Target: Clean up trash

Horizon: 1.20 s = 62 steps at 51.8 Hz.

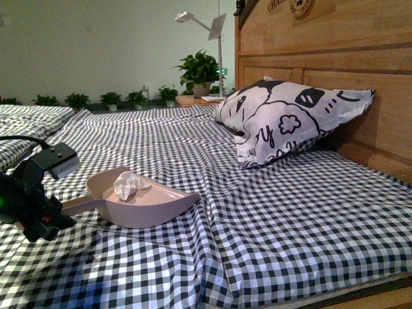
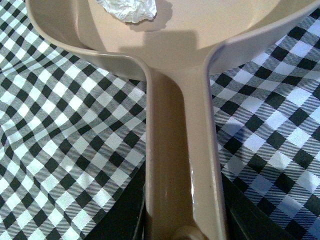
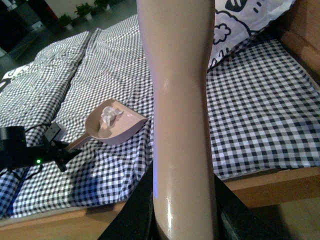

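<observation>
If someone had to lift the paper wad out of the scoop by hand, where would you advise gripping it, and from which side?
I would pinch the paper wad across its crumpled upper folds, coming straight down from above. It lies inside the scoop, whose raised walls block a sideways approach at the back and sides, while the top is open. The left gripper holds the scoop's handle, so I would stay clear of that end.

The headboard (image 1: 322,38) bears carved letters "CHA", cut off at the frame.

Bed (image 1: 309,212), black-white checked sheet; scoop (image 1: 145,206) resting on it, printed pillow (image 1: 283,119) against wooden headboard (image 1: 360,71).
</observation>
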Available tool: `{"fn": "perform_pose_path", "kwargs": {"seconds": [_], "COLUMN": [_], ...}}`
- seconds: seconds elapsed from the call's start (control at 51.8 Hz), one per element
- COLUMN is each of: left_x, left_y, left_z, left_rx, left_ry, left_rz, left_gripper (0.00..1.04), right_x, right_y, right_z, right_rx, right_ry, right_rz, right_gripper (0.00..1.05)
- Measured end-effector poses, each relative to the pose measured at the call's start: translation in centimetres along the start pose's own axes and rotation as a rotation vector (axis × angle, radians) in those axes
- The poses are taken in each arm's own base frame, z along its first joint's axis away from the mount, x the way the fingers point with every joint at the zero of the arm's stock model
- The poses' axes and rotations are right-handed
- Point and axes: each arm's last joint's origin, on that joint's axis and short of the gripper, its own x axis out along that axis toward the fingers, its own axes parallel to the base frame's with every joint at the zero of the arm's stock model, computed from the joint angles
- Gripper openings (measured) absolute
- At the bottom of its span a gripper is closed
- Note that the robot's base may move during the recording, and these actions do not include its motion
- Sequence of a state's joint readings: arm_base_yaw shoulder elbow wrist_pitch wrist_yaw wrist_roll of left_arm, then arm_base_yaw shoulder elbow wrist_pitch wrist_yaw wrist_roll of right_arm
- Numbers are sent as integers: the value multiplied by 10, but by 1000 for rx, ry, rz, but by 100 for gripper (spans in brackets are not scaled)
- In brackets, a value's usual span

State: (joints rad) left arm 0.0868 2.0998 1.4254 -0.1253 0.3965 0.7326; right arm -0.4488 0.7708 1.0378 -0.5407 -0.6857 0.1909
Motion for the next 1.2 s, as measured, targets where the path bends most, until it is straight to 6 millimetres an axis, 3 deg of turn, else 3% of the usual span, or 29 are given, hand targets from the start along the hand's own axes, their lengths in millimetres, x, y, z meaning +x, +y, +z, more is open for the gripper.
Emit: {"fn": "perform_pose_path", "kwargs": {"seconds": [0.425,0.483,0.541,0.58,0.676,0.869,0.966,1.198], "left_x": [0,4,9,9,1,-6,-20,-75], "left_y": [0,-1,-3,-1,5,-1,-13,-35], "left_z": [0,-2,-3,-2,7,12,18,38], "left_rx": [1,-28,-235,-366,-579,-684,-679,-584], "left_ry": [1,-13,-128,-241,-403,-447,-461,-523], "left_rz": [1,86,376,459,492,470,463,506], "left_gripper": [27,27,27,27,27,27,27,27], "right_x": [5,5,5,4,4,0,-7,-24], "right_y": [18,18,18,18,18,19,20,30], "right_z": [-3,-3,-3,-3,-4,-5,-6,-3], "right_rx": [-26,-26,-27,-27,-26,-17,-9,-12], "right_ry": [10,10,10,10,9,18,21,8], "right_rz": [51,51,52,53,54,70,79,114], "right_gripper": [20,20,20,20,20,20,20,20]}}
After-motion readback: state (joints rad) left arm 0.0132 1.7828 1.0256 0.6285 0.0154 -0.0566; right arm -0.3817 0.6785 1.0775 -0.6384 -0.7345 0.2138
